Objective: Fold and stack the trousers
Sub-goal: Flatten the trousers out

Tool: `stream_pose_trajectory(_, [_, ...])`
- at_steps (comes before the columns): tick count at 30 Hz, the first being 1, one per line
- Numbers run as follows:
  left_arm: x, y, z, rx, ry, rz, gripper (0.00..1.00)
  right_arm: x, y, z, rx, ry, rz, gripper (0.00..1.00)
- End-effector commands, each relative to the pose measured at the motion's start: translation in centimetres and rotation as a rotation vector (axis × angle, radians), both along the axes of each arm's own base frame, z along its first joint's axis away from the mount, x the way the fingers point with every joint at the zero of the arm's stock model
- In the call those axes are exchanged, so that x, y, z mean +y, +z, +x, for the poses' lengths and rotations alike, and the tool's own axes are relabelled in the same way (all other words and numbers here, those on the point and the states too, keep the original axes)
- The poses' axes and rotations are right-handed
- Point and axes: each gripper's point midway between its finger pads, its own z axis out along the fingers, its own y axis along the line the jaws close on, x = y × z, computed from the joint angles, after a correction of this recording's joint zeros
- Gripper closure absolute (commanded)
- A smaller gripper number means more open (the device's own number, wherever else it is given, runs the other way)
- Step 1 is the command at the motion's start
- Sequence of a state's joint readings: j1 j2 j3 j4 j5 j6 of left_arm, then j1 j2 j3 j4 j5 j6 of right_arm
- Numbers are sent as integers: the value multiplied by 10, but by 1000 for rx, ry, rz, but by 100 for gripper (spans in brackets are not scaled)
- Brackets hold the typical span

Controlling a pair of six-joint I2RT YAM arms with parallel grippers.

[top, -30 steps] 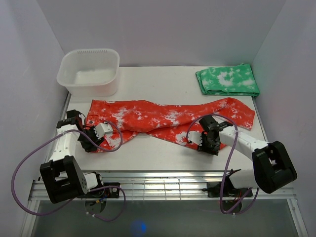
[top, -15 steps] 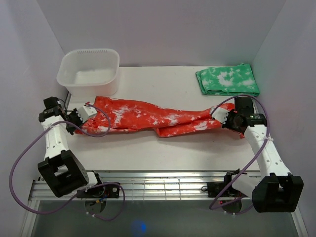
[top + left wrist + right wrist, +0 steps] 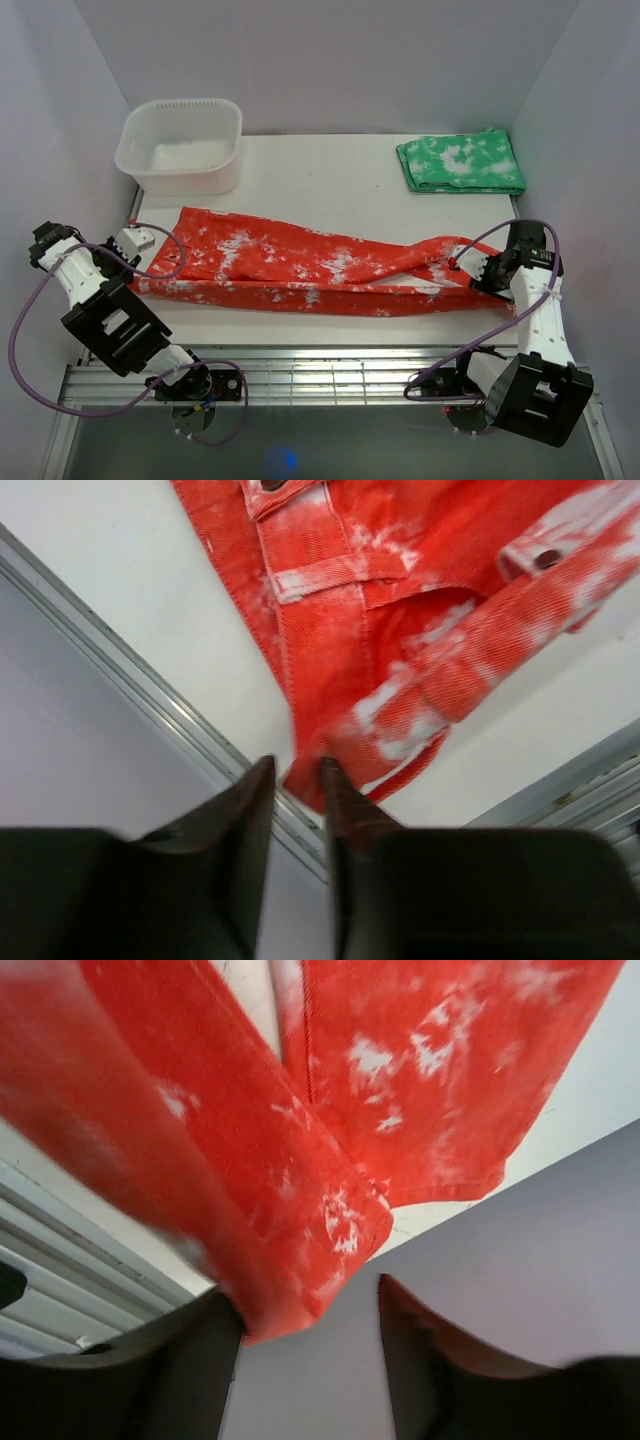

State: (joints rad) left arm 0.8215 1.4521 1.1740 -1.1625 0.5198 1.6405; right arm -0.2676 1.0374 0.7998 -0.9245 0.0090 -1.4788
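Trousers (image 3: 300,265) stretched lengthwise across the near half of the bench (image 3: 330,180), red-orange with white blotches, waist at the left, leg hems at the right. Left fingers (image 3: 245,815) at the waistband corner by the bench's left edge, with a narrow gap between them and the cloth tip touching one finger, not clamped. Right fingers (image 3: 425,1345) at the hem end, parted wider, the hem corner resting against one finger only. Farther back, well apart from the trousers: folded green cloth (image 3: 460,165) far right, white tub (image 3: 180,145) far left.

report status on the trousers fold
Left gripper open at waistband corner, right gripper open at hem. Trousers laid out full length. Green cloth, tub apart at back.
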Motion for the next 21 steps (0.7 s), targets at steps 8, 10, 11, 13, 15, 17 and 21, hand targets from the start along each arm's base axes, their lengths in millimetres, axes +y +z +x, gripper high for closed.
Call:
stream_pose_trajectory(8, [3,36,26,-196,12,-55,30,-19,20,12,-10,273,-179,50])
stream_pose_trajectory(10, [-5,35,22,-174,-13,-87,35,-21,14,9,37,231,-147,51])
stream_pose_trajectory(11, [-7,31,19,-150,-22,-100,36,-19,11,6,59,224,-132,52])
stream_pose_trajectory(13, [-14,24,9,-96,-35,-129,36,-12,9,-6,124,225,-79,48])
stream_pose_trajectory(15, [-23,22,-3,-42,-82,-152,35,-7,7,-21,179,243,-58,40])
stream_pose_trajectory(17, [-23,34,7,-84,-32,-185,30,-11,12,-17,135,251,-83,29])
stream_pose_trajectory(21, [-26,67,29,-210,8,-225,26,-6,51,20,-69,219,-20,23])
